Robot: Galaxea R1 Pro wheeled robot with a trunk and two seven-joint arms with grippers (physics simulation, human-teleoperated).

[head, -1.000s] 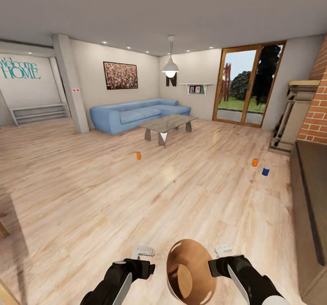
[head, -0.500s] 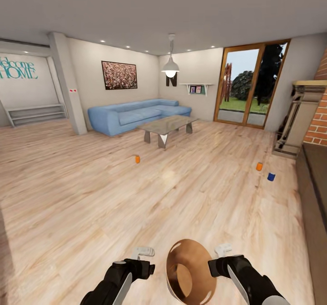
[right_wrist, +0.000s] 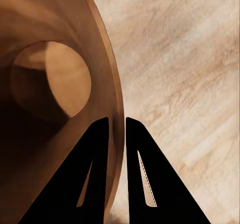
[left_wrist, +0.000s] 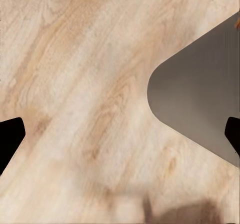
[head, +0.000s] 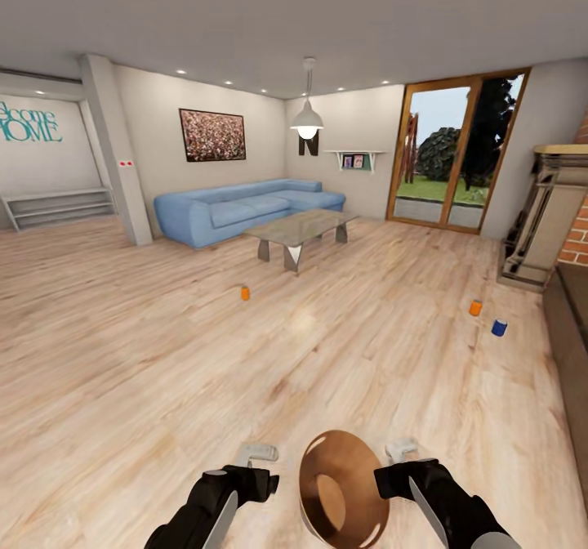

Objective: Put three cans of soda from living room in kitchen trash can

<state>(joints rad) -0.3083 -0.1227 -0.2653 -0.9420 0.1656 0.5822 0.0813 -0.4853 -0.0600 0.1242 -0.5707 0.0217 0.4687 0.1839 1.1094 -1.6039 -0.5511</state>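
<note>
1. While the robot faces the living room, its right gripper (right_wrist: 116,134) is clamped on the rim of the trash can (head: 343,490), one finger inside the tan wall and one outside, carrying the bin tipped with its mouth toward the camera, low between the two arms.
2. Beside it, the left gripper (head: 257,453) holds nothing; its wrist view has the dark fingertips set wide apart over bare floor (head: 163,369), with the bin's grey outer wall just beside one of them.
3. All three soda cans are out on the wooden floor, none yet collected: an orange can (head: 244,293) stands alone in front of the glass table (head: 299,227), well apart from the other two.
4. Another orange can (head: 475,308) and a blue can (head: 499,328) stand close together off to the right, near the dark cabinet (head: 572,320) along the brick wall.
5. Judging from the pictures, the task is at an early stage: the bin's inside looks empty, every can is left to pick up, and the bin must afterwards end up in the kitchen.
</note>
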